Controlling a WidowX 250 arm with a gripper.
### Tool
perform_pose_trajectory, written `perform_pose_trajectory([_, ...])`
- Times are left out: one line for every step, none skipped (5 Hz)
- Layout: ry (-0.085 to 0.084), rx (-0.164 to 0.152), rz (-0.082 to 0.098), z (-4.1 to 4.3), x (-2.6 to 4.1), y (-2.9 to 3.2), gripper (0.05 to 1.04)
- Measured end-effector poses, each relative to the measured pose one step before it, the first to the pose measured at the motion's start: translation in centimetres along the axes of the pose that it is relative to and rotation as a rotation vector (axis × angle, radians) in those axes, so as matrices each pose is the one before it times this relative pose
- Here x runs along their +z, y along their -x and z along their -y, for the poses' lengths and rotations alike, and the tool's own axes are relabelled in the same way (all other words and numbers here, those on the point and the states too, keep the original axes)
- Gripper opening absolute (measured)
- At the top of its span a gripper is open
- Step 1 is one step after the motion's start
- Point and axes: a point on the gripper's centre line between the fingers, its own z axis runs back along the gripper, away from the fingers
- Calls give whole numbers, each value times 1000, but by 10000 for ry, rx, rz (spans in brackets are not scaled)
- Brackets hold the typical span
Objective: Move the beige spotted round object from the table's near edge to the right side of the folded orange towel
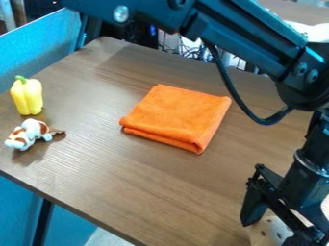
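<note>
Black gripper near pale holed object, folded orange cloth well apart

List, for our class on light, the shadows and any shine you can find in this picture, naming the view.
Camera view: a soft shadow falls just below the brown-and-white toy; a thin dark shadow follows the near edge of the orange cloth; a pale sheen lies on the tabletop; a round screw head on the arm shines brightly.

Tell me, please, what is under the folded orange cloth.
The folded orange cloth rests on the brown table, which shows around its edges; anything lying directly beneath is covered, so I cannot tell.
</note>
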Motion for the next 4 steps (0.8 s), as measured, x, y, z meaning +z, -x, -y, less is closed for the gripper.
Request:
perform_pose_trajectory([42,91,-19,86,-479,-239,975])
perform_pose_trajectory([42,14,-19,91,-284,-250,891])
perform_pose_trajectory([-6,118,47,-69,-35,-70,733])
perform_pose_trajectory([21,-37,247,-660,870,427,641])
